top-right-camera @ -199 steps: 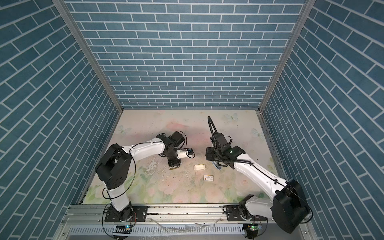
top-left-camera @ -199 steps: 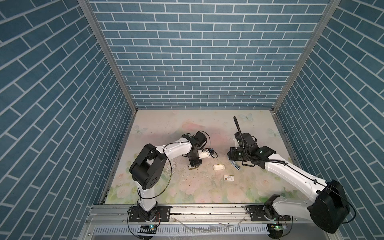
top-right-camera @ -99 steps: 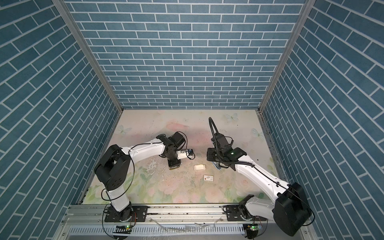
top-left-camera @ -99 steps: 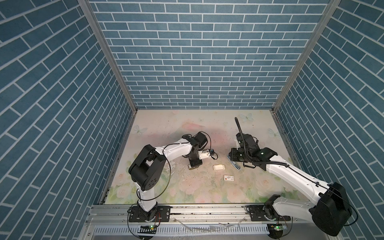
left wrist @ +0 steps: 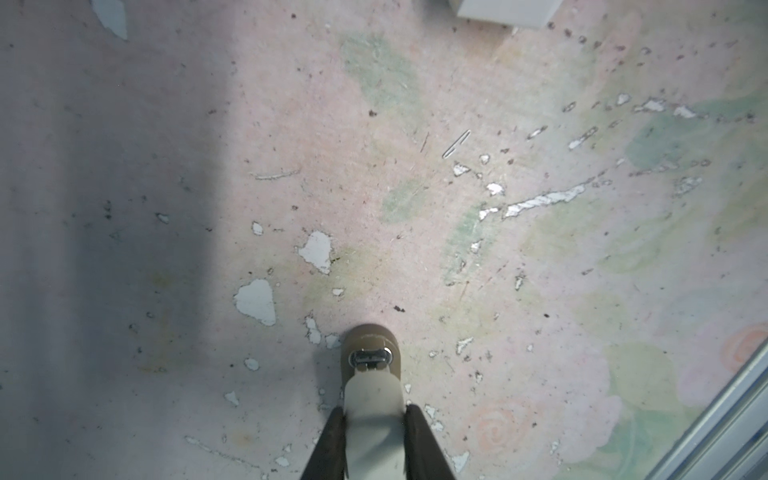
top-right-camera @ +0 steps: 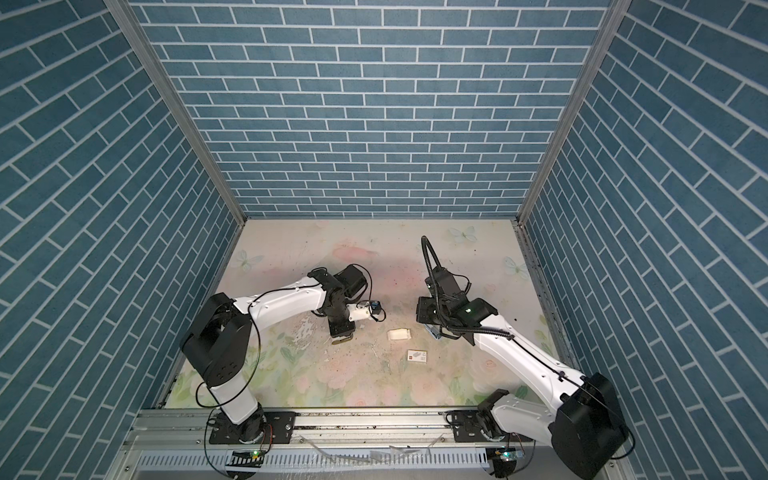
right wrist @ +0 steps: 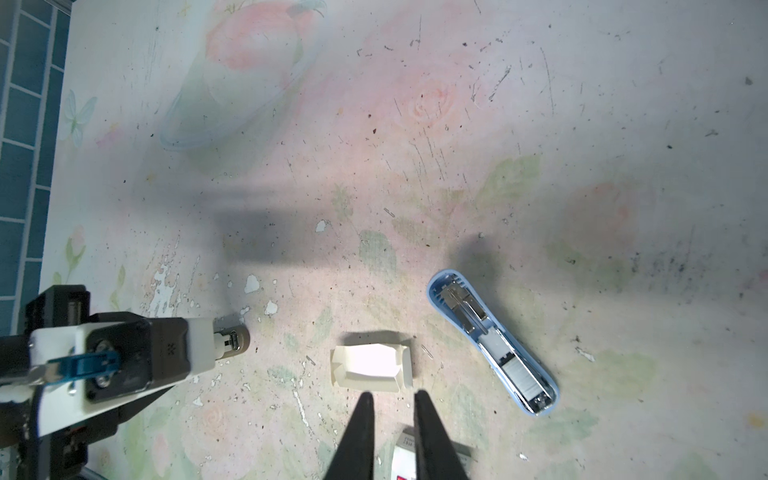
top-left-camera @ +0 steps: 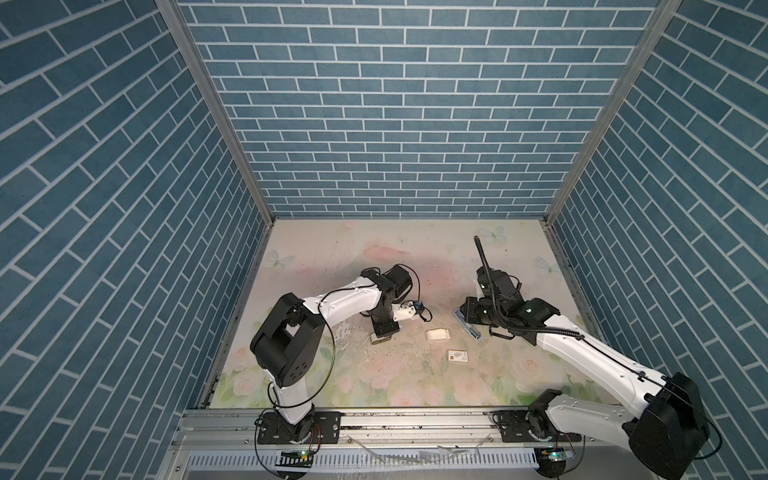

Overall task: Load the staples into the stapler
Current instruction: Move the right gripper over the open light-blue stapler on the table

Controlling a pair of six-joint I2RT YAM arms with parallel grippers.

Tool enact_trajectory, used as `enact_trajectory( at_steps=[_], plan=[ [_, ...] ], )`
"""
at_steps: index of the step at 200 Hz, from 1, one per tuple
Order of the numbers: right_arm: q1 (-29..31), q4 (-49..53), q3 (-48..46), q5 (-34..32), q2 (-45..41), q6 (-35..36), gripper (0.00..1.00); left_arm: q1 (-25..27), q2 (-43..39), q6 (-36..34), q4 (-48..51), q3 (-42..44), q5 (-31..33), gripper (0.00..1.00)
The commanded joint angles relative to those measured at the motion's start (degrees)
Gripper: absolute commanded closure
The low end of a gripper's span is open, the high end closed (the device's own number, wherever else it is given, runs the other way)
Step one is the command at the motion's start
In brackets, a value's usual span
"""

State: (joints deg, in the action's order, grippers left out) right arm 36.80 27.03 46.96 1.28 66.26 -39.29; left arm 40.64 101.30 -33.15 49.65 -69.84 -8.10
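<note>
Arms in both top views: left arm [top-left-camera: 345, 300] [top-right-camera: 286, 300] folded tight at the elbow, forearm stretched toward the middle of the worktop [top-left-camera: 374, 249], wrist turned straight down. Below it, left gripper [top-left-camera: 382, 330] [top-right-camera: 341, 331] pointing at the surface, clamped on beige stapler [top-left-camera: 378, 340] [top-right-camera: 341, 340]; brown end touching the worktop or just above it, not to be told which. Opposite, right arm [top-left-camera: 582, 347] [top-right-camera: 519, 347] reaching long from the front right corner, wrist over blue stapler [top-left-camera: 468, 328], flat on the surface right of the middle and partly hidden under that wrist. Between the two arms, cream tray [top-left-camera: 439, 334] [top-right-camera: 399, 334]; nearer the front edge, white box [top-left-camera: 457, 356] [top-right-camera: 417, 356] with a red mark.

Left wrist view: two black fingers [left wrist: 332, 444] pressed against the pale body of the beige stapler, chrome nose and brown base beyond them, chipped floral surface underneath. Well ahead, loose staple [left wrist: 456, 143] flat on the worktop.

Right wrist view: right gripper [right wrist: 392, 395] well above the worktop, fingers a narrow gap apart, gripping nothing, tips just short of the cream tray, directly ahead and in the way. Partly under the fingers, white box. Off to one side and apart from them, blue stapler opened flat, metal channel upward, grey ribbed strip [right wrist: 525, 379] inside; staples or not, not to be told. Beyond the tray's other side, left gripper with its stapler, well apart.
</note>
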Motion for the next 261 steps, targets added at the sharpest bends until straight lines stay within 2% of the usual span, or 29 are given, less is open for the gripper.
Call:
enact_trajectory(
  at_steps=[1, 47, 73, 121, 159, 196, 261],
  plan=[
    [-0.2, 2.4, -1.8, -2.3, -1.5, -2.8, 0.76, 0.2, -1.4, 0.4, 1.8, 0.4, 0.2, 0.69],
    [-0.5, 3.0, -5.1, -3.2, -4.3, -6.9, 0.74, 0.2, -1.2, 0.3, 1.4, -0.2, -0.3, 0.65],
    [-0.7, 3.7, -7.7, -1.3, -6.4, -9.2, 0.74, 0.2, -1.2, 0.2, 1.4, -0.6, -0.3, 0.57],
    [-0.7, -0.1, -14.2, 3.4, -7.9, -13.6, 0.76, 0.2, -1.1, -0.2, 1.7, -1.8, -0.8, 0.51],
    [-0.8, -4.0, -16.6, 6.5, -5.0, -14.9, 0.77, 0.2, -1.9, -0.5, 1.7, -1.8, -1.4, 0.39],
    [-1.2, -7.2, -17.7, 6.6, -1.3, -14.9, 0.77, 0.2, -2.6, -0.5, 2.1, -2.5, -2.1, 0.31],
    [-4.3, -9.1, -18.0, 6.7, 4.6, -12.2, 0.79, 0.2, -4.6, -0.5, 4.9, -5.5, -4.0, 0.24]
  ],
)
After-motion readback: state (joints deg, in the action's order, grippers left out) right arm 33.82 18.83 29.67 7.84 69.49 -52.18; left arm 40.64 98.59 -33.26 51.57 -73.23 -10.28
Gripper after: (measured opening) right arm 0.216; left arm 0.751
